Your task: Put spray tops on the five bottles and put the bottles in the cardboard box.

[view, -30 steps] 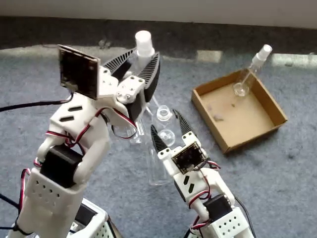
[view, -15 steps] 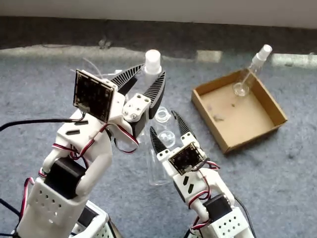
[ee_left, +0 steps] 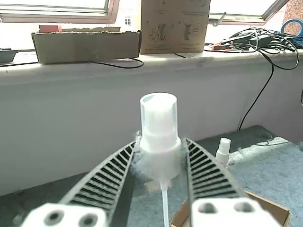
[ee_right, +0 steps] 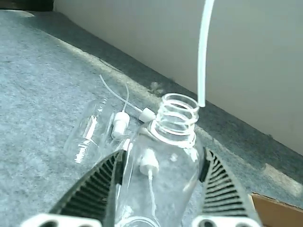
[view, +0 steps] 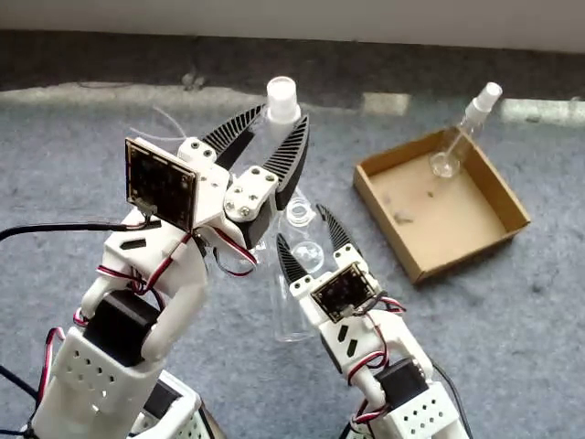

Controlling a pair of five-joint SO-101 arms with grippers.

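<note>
Right gripper sits nearest to me, low over the grey carpet, and its two fingers press the sides of a clear bottle that stands upright with its neck open. From the right wrist camera I see the ribbed fingers flanking the glass on both sides.

Just beyond and above it, the left gripper is clamped on a white spray top, which it holds upright above the bottle. A thin tube hangs straight down from that top, and its lower end sits at the rim of the open neck. I cannot tell whether it has gone inside.

Farther off on the carpet, to the left of the held bottle, a second clear bottle lies on its side with two loose spray tops just beside it.

To the far right sits the cardboard box. One capped bottle leans in its far corner, the white top sticking out past the box's rim. A pale wall runs along the far edge of the carpet.
</note>
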